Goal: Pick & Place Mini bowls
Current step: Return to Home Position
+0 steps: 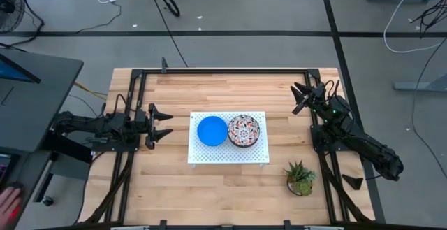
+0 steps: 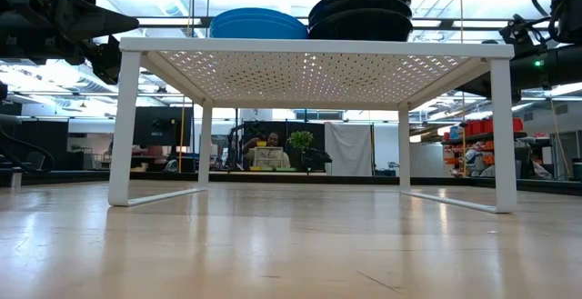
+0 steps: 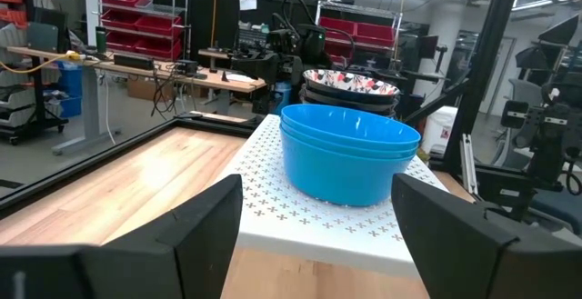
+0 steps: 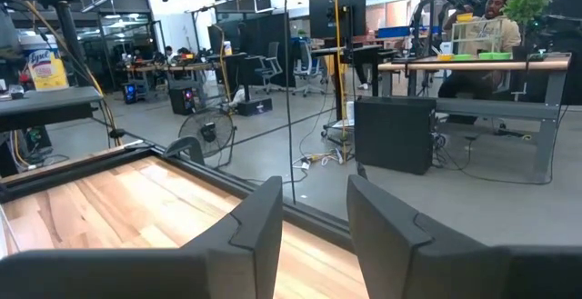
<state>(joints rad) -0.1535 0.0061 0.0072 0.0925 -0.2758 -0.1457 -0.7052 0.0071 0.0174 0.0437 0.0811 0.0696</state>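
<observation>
The mini bowls stand in two stacks on a white perforated board [image 1: 227, 154] at the table's middle. One is a blue stack [image 1: 211, 130] [image 3: 350, 154]. The other, to its right, is a red-and-dark patterned stack [image 1: 244, 129] [image 3: 350, 83]. Both rest on their bases on the raised board top [image 2: 318, 72]. My left gripper [image 1: 167, 124] [image 3: 316, 190] hangs left of the board, level, open, pointing at the blue stack and touching nothing. My right gripper [image 1: 300, 97] [image 4: 314, 190] waits at the far right, pointing toward the table's far edge, its fingers apart with nothing between them.
A small potted plant [image 1: 300, 177] stands near the right front, beside the board's corner. Black frame rails [image 1: 230, 70] run along the table's edges. A person's hand [image 1: 8, 202] shows off the table at the near left. Bare wood lies around the board.
</observation>
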